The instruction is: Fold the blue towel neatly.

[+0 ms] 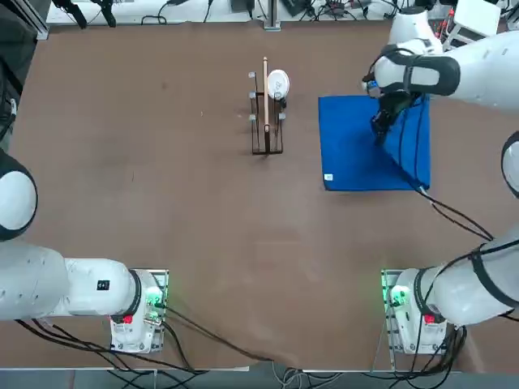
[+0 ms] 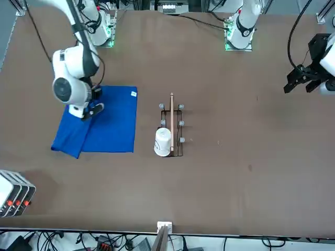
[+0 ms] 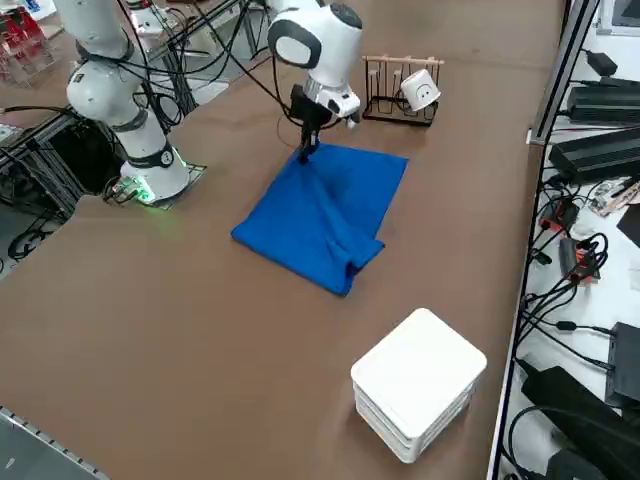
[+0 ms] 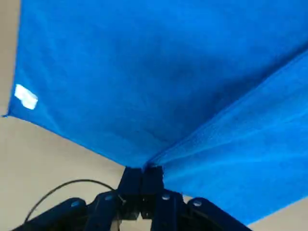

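The blue towel (image 1: 353, 158) lies on the brown table at the right. Its small white tag (image 1: 328, 177) marks the corner nearest the robot and towards the table's middle. My right gripper (image 1: 379, 128) hovers over the towel's middle, shut on a pinched edge of the cloth. The wrist view shows the fingers (image 4: 153, 177) pressed together on the towel (image 4: 159, 72), and a fold runs away from them. From the right side view, the towel (image 3: 330, 215) rises to the gripper (image 3: 305, 150), and the part nearer that camera is lifted and doubled over in a loose fold.
A thin wire rack (image 1: 266, 121) with a white cup (image 1: 277, 83) stands just left of the towel. A white box (image 3: 418, 385) sits near the table's far right corner. The arm's black cable (image 1: 450, 212) trails beside the towel's right edge.
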`<action>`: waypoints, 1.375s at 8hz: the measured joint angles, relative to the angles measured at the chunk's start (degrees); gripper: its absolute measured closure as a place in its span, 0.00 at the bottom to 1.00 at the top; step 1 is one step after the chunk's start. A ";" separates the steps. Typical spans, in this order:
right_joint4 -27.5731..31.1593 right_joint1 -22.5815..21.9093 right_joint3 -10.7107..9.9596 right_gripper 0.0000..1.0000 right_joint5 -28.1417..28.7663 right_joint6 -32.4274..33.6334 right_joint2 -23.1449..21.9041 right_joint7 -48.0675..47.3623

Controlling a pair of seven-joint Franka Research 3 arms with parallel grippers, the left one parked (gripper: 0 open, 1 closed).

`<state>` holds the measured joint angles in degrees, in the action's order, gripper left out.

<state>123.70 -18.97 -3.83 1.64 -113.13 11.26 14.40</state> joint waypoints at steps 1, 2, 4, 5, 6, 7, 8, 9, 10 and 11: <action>0.02 -2.35 0.00 0.98 0.11 0.00 0.00 -1.24; 0.07 -4.53 -0.01 0.98 0.17 0.07 0.00 -2.01; 0.50 -9.08 -0.03 0.97 0.25 0.29 0.00 -5.18; 0.85 -11.88 -0.01 0.98 0.27 0.30 0.01 -7.75; 1.05 -14.38 0.00 0.98 0.53 0.30 0.07 -9.74; 1.20 -16.07 0.00 0.98 1.27 0.30 0.11 -10.57; 1.26 -17.09 -0.03 0.98 2.14 0.24 0.12 -10.81; 1.28 -18.07 -0.06 0.98 3.40 -0.18 0.19 -11.46; 1.29 -19.32 -0.07 0.98 4.54 -1.29 0.32 -12.12; 1.31 -20.70 -0.07 0.98 5.01 -2.88 0.61 -13.08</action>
<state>125.01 -39.67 -3.90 6.65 -116.01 11.87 1.32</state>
